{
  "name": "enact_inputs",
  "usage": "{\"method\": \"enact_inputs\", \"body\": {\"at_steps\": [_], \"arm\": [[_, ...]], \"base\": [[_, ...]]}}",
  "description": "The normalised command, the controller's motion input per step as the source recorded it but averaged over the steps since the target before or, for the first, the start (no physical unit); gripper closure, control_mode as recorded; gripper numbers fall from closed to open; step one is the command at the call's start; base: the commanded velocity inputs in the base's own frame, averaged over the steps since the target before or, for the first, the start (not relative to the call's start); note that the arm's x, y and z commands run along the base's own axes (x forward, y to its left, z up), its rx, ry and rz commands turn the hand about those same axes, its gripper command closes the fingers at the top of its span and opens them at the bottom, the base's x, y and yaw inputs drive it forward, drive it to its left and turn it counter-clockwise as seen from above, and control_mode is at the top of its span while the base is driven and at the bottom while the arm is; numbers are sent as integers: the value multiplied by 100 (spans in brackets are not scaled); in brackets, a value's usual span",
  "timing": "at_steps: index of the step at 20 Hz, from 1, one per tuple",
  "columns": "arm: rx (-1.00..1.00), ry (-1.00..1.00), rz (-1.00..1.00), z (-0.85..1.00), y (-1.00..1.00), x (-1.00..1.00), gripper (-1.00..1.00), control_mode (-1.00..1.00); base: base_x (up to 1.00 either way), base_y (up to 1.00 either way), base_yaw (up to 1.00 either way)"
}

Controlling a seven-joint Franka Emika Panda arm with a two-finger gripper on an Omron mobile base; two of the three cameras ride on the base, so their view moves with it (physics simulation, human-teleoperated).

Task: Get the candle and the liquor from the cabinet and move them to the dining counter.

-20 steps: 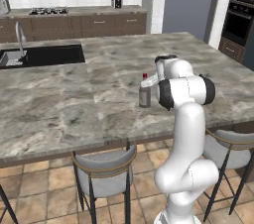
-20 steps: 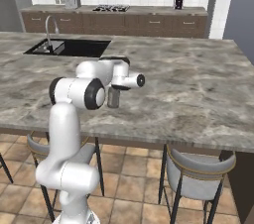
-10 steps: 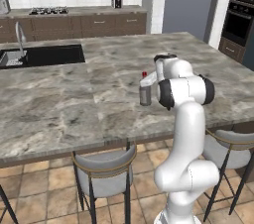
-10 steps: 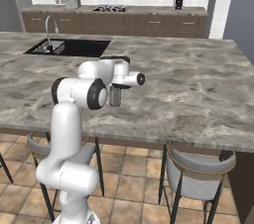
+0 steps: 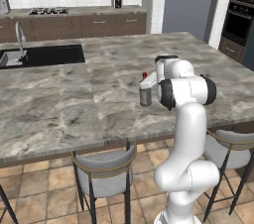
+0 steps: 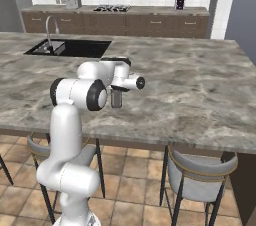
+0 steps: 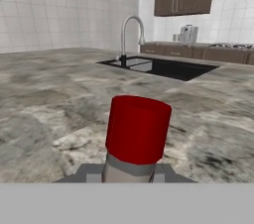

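Nothing much has shifted since the earlier frames: the gripper (image 5: 147, 88) hangs low over the dining counter (image 5: 74, 104), jaws narrow around the liquor (image 5: 145, 93), apparently to set it down. It stands upright, long axis vertical, red cap up, sink (image 5: 42, 55) far behind.

arm folded forward, pincer (image 5: 145, 90) clamped shut
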Motion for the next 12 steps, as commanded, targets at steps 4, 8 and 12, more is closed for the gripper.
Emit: {"method": "enact_inputs", "body": {"at_steps": [4,8,12], "arm": [[0,0,0,0,0,0,100,-100],[0,0,0,0,0,0,100,-100],[0,0,0,0,0,0,100,-100]], "base": [[0,0,0],[0,0,0],[0,0,0]]}}
